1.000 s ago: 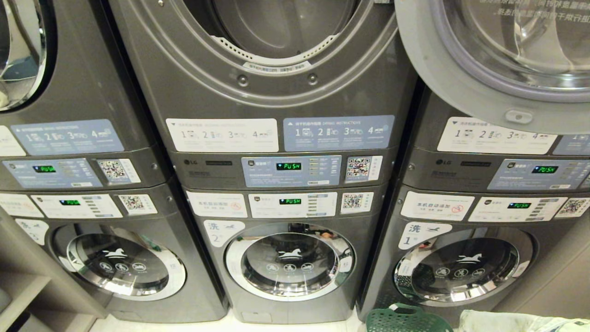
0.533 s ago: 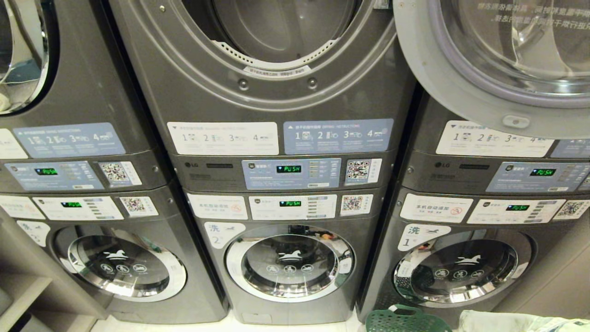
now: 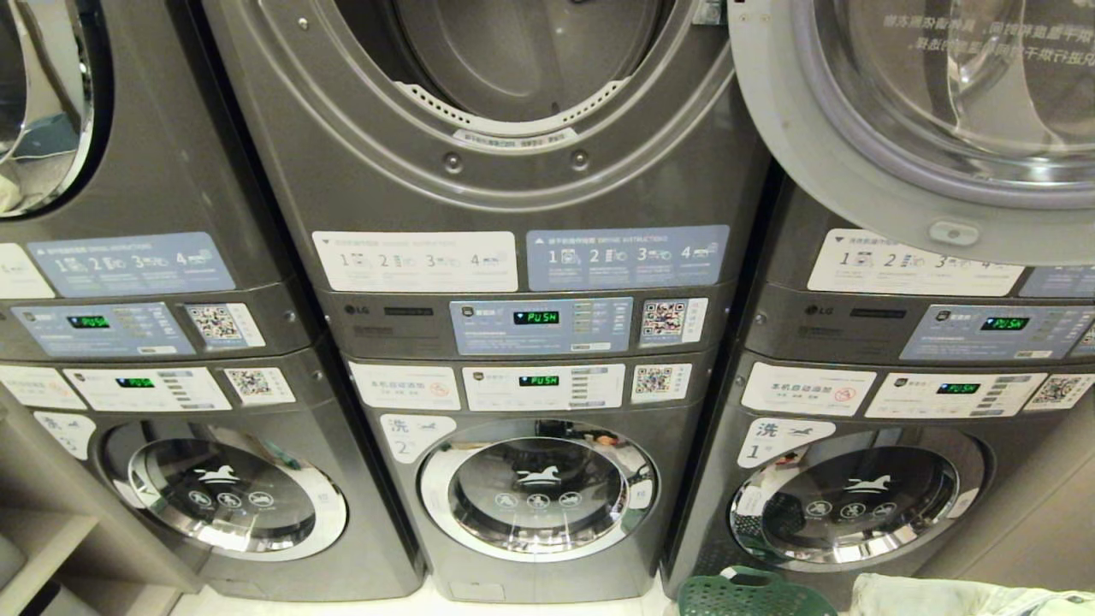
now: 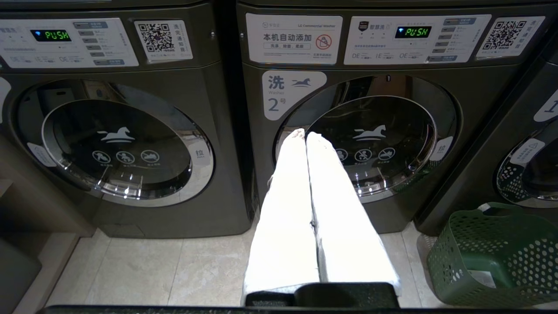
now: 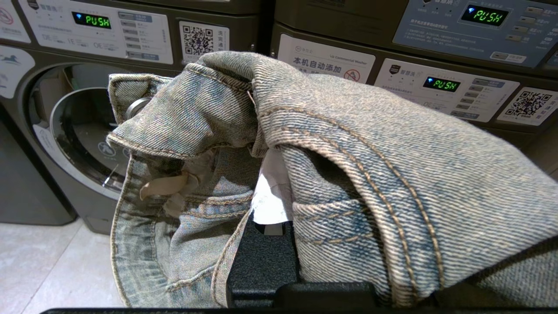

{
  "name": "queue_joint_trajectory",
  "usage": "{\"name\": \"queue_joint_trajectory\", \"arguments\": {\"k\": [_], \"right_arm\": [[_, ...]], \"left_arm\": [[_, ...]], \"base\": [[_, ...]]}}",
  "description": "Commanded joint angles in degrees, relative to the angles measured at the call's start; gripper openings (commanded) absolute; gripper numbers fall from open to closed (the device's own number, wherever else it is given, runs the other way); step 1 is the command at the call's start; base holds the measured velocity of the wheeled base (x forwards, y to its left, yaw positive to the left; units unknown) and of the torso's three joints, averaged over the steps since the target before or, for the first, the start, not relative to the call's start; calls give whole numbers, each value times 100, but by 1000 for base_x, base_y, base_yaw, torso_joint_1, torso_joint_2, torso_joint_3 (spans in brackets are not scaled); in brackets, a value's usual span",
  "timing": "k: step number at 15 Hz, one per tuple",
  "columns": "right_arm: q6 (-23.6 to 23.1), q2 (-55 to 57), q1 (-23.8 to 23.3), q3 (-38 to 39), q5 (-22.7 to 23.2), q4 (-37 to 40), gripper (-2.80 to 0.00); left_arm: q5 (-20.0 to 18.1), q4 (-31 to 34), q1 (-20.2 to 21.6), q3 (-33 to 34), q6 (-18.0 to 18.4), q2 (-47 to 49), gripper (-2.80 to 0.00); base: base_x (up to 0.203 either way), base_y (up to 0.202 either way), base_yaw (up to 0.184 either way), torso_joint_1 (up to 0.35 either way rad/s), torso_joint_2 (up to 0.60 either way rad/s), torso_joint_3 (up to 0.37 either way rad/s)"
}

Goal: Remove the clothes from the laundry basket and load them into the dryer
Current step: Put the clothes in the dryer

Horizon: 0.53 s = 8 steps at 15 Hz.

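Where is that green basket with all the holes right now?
The green perforated plastic laundry basket sits on the floor at the bottom right of the head view, in front of the grey washer marked 1.

Three grey front-load washers (image 3: 537, 496) in a row, all doors closed, chrome rings and a little horse logo on the glass. The middle one wears a "2" label (image 3: 409, 435), the one next to it a "1" (image 3: 770, 438). Every panel has a green PUSH display (image 3: 538, 381) with a QR sticker (image 3: 654, 380) beside it. Pale tile floor (image 4: 144, 270), and a shelf (image 3: 34, 547) off to the side.
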<state>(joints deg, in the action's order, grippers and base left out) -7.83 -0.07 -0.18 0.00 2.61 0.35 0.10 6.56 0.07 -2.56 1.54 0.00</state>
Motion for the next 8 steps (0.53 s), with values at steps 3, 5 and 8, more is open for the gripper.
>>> {"name": "queue_joint_trajectory", "arguments": {"k": [3,5,8], "right_arm": [[-8,7,1,0,3,0,-280],[0,7,1,0,3,0,-280],[-8,7,1,0,3,0,-280]], "left_arm": [[34,3,1,1,-22,9,-280],[34,3,1,1,-31,9,-280],[25,3,1,-7,-14,9,-280]], "base": [[0,0,0,62,-115,-63],[0,0,0,59,-120,-66],[0,0,0,52,-107,-55]]}}
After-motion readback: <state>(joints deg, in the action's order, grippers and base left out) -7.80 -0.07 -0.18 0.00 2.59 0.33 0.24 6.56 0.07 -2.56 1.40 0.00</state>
